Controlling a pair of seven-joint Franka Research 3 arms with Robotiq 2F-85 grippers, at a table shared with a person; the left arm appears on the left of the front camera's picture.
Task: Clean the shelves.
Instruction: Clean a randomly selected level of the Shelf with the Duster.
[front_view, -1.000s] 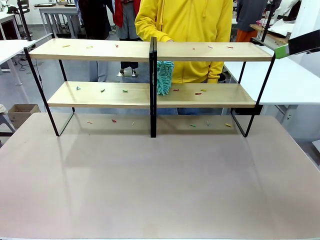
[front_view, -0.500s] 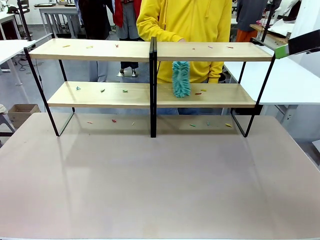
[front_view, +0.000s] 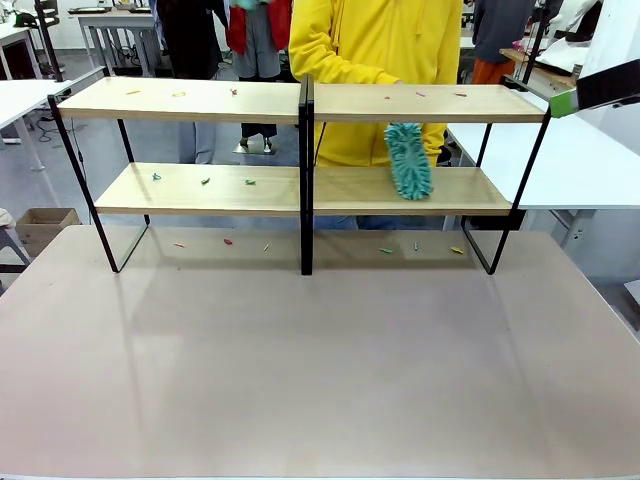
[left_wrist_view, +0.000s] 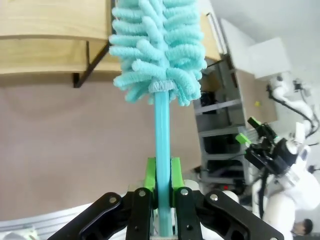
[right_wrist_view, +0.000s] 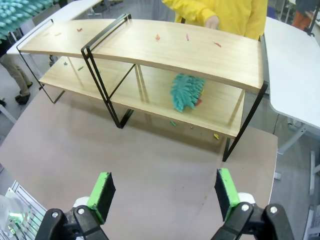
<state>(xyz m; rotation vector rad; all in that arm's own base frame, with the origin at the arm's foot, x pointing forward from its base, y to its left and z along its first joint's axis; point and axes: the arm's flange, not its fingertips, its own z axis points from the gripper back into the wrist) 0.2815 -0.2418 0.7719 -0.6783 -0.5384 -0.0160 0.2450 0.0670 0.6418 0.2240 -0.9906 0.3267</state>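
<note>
Duster (left_wrist_view: 155, 45) in left hand (left_wrist_view: 161, 175) — second duster (front_view: 408, 160) on shelves (front_view: 200, 190)

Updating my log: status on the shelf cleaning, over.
Left gripper shut on teal duster. Right gripper open, empty. Shelves littered with scraps. Person's duster at lower board, right half.

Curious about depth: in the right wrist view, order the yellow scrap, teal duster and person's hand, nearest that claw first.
From the right claw:
1. Yellow scrap, on the table.
2. Teal duster, on the lower board.
3. Person's hand, at the top board's far edge.
</note>
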